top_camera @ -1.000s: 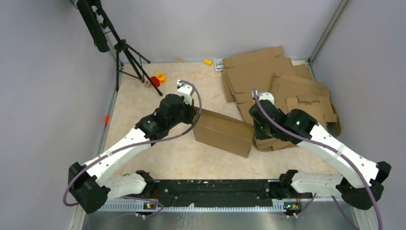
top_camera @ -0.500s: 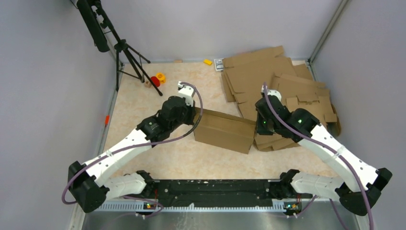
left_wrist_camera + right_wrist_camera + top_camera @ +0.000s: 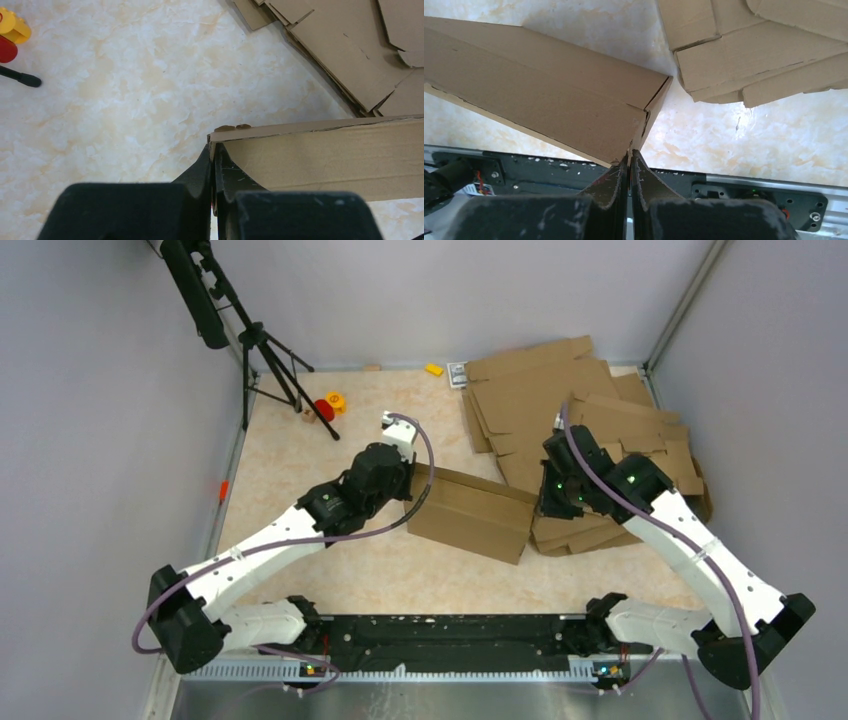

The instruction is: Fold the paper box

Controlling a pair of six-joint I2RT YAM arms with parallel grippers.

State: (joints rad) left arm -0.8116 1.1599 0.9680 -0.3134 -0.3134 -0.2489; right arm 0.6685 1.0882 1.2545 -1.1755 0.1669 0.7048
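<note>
Because the paper box (image 3: 470, 515) is thin corrugated board, it should be light and fairly stiff across its panels but ready to hinge at every crease. I judge it easy to crush or tear if pinched hard near a slit. It lies at the middle of the table (image 3: 330, 460), partly raised into a long shape that runs from about 10 o'clock to 4 o'clock in the top view. Its 3 o'clock end sits just beside the stack of flat cardboard blanks (image 3: 560, 390) at 1 to 2 o'clock. The left jaws are closed tight on the thin wall at the box's 9 o'clock corner, with the board's edge passing between the fingertips (image 3: 202, 162). The right jaws are likewise pressed together at the 3 o'clock end, where the end flap's lower edge runs into the fingertips (image 3: 616, 170); they seem to nip that flap. Holds on panel edges close to a crease look soundest, since a mid-panel grip would likely bow the board.
</note>
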